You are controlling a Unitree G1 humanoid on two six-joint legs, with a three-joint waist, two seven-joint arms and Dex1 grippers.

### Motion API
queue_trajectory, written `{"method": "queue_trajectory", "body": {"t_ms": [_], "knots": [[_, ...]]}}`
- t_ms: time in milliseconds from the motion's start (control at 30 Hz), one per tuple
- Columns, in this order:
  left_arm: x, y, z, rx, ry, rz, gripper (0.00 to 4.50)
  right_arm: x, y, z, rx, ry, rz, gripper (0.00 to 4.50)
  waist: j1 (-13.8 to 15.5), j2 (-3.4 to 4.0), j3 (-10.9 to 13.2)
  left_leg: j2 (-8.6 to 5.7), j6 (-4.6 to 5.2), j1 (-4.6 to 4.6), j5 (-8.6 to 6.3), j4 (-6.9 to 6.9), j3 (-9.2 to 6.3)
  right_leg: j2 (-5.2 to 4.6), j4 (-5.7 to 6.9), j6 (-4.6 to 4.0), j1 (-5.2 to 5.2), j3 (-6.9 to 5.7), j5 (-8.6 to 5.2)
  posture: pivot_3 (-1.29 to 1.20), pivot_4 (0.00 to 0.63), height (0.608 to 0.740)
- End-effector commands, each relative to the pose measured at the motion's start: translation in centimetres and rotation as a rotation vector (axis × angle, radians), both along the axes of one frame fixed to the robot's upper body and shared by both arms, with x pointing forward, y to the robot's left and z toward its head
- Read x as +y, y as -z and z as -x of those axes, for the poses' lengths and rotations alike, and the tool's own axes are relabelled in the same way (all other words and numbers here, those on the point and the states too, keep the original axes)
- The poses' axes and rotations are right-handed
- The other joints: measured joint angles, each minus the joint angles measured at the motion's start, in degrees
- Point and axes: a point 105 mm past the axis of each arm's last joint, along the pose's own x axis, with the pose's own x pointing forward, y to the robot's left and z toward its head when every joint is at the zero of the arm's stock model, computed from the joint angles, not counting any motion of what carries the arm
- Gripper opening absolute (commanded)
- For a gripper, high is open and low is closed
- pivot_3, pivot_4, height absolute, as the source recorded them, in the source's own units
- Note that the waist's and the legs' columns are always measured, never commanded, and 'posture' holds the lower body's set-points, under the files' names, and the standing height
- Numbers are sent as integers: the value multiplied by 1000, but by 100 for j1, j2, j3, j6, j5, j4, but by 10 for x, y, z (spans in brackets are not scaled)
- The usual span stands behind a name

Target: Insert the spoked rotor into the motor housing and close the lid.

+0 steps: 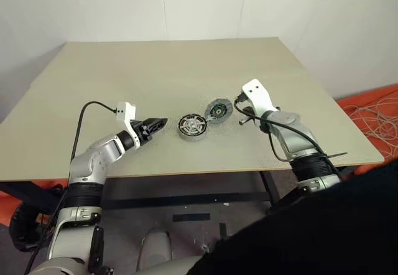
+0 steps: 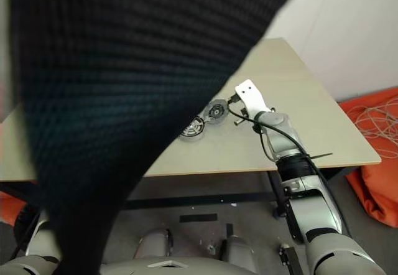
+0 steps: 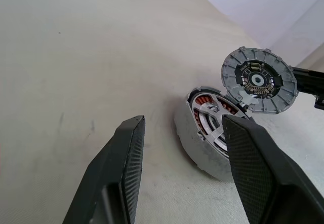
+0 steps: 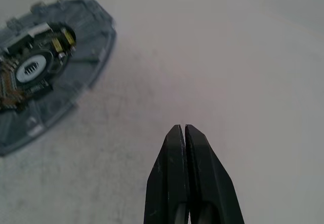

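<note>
My right gripper point(image 4: 181, 128) has its two black fingers pressed flat together, nothing between them, tips hanging over bare tabletop just right of the lid point(image 4: 38, 67). My left gripper point(image 3: 182, 127) stands partly open, holding nothing, a clear gap between its fingers point(image 3: 129, 153); it points toward the motor housing point(image 1: 192, 126) from the left and sits near it without touching. The housing rests on the table point(image 1: 161, 69) around the middle of the near half, copper windings visible inside its silver rim. The spoked rotor point(image 3: 212, 125) sits inside the housing, its shiny spokes lying across the windings. The lid, a grey ribbed disc with a dark circuit board and a pale round centre, stands tilted, its lower edge resting on the far right side of the housing's rim, open face turned toward my left gripper. It is not yet closed over the housing. In the head view my right gripper lies just right of the lid, apart from it. A dark woven fabric point(image 2: 124, 69) covers most of the right eye view and the near right corner of the left eye view. Orange material with pale cable point(image 1: 373, 110) lies on the floor, off the table's right side.
</note>
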Motion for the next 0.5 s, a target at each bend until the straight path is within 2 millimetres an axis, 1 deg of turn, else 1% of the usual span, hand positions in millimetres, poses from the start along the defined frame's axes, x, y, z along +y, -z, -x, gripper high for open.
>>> {"method": "queue_trajectory", "body": {"t_ms": [33,167,267,367,433,500], "knots": [[2,-14,-2,-58,0,5,2549,0,-24,-11,-65,35,-52,93,5,0,0,0,0,2,0,0,0,-3,0,0,4,0,0,0,0,740],[5,-15,-2,-62,-16,3,2549,10,-26,-14,-54,26,-101,93,6,0,0,0,0,12,0,0,-1,-2,-2,1,15,-1,0,0,0,740],[9,-18,-3,-68,-27,3,2549,13,-19,-12,-25,22,-117,93,-4,0,0,-1,-1,11,0,-1,-1,1,-2,1,13,-2,0,0,0,740],[11,-19,-4,-72,-32,3,2549,9,-11,-11,-9,35,-112,93,-8,0,0,-1,-1,11,0,-3,-1,2,-4,1,12,-2,0,0,0,740],[10,-19,-4,-71,-33,3,2549,11,-10,-10,-1,28,-118,93,-5,0,0,-1,-1,11,0,-3,-1,1,-4,1,13,-1,0,0,0,740],[10,-18,-4,-70,-33,2,2549,18,-13,-6,11,3,-147,93,0,0,0,-1,-1,10,1,-3,-1,1,-4,1,13,-2,0,0,0,740]]}}
